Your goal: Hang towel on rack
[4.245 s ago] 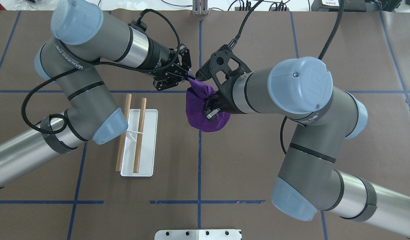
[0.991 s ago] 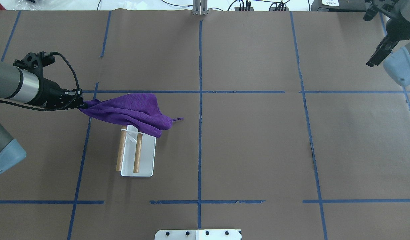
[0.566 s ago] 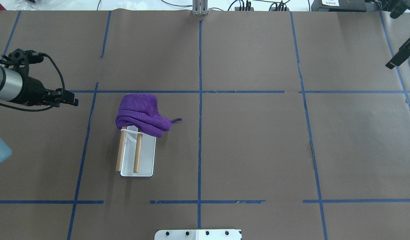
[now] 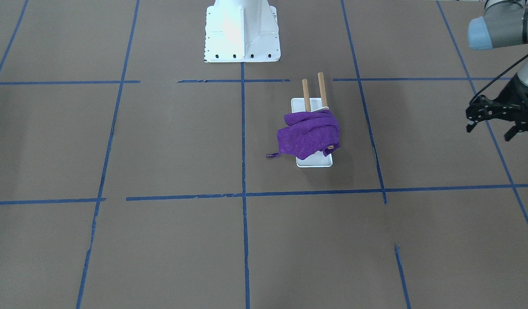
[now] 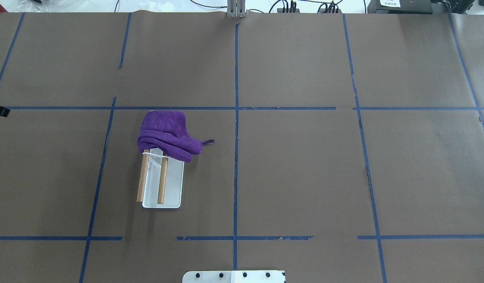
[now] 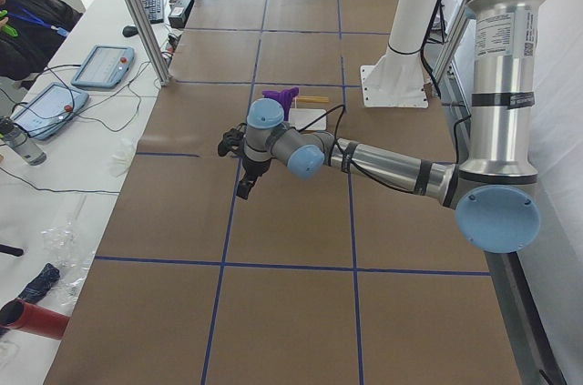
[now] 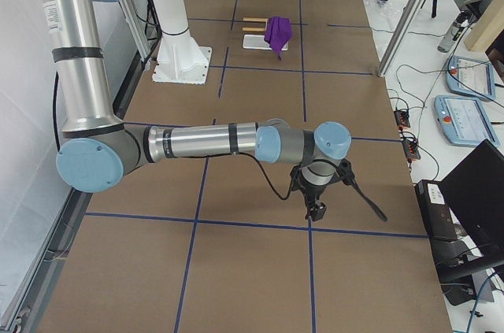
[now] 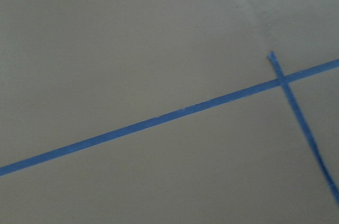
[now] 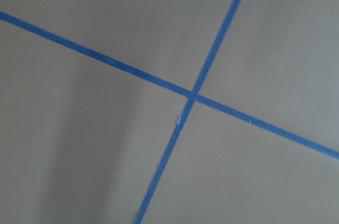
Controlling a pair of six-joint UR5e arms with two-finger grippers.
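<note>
Left gripper (image 4: 489,133) hung with its fingers spread and nothing between them, well apart from the rack (image 4: 320,88), out toward the robot's left end of the table (image 5: 304,177). Right gripper (image 7: 316,209) showed only from the side, so whether it was spread or pressed together I cannot tell. The purple towel (image 5: 165,131) lay bunched across the far ends of both dowels (image 5: 162,181), its loop (image 5: 208,141) sticking out sideways. Both dowels seemed to carry its weight, so the hanging looked done, though untidy and crowded at one end.
</note>
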